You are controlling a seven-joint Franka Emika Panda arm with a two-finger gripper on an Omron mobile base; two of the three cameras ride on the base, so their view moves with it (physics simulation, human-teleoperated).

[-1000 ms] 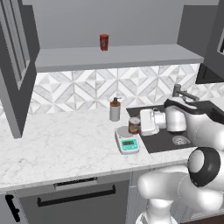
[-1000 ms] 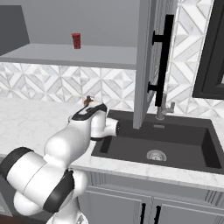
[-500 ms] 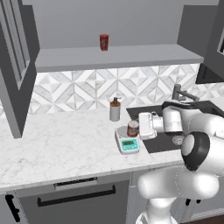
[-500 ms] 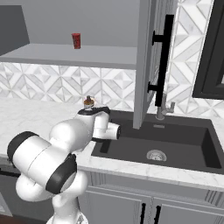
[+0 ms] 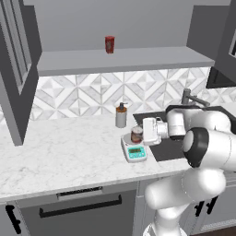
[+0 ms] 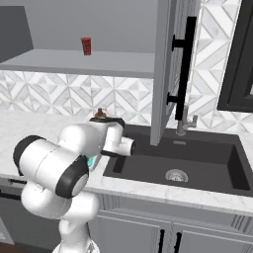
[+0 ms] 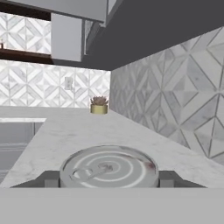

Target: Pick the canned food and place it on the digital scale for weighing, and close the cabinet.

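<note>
The canned food [image 5: 136, 135], a short tin with a red-brown label, is held just over the white digital scale [image 5: 134, 152] with its teal display. My gripper [image 5: 141, 132] reaches in from the right and is shut on the tin's sides. In the hand view the tin's silvery lid [image 7: 108, 168] lies between both fingertips [image 7: 48, 178], which touch it left and right. The grey cabinet stands open: one door [image 5: 18, 69] hangs at the left, and another door [image 6: 168, 69] with a black bar handle [image 6: 184, 69] sticks out over the sink. My arm hides most of the scale in the right base view.
A grey pump bottle [image 5: 121, 115] stands just behind the scale. A slim red container [image 5: 109, 44] sits on the open shelf [image 5: 124, 60]. The dark sink [image 6: 188, 163] with its tap [image 6: 185, 123] lies to the right. A small potted plant [image 7: 99, 105] stands far along the counter.
My elbow has swung up and to the left while the hand moved in over the scale. The tin is still between the fingers, just over the scale.
</note>
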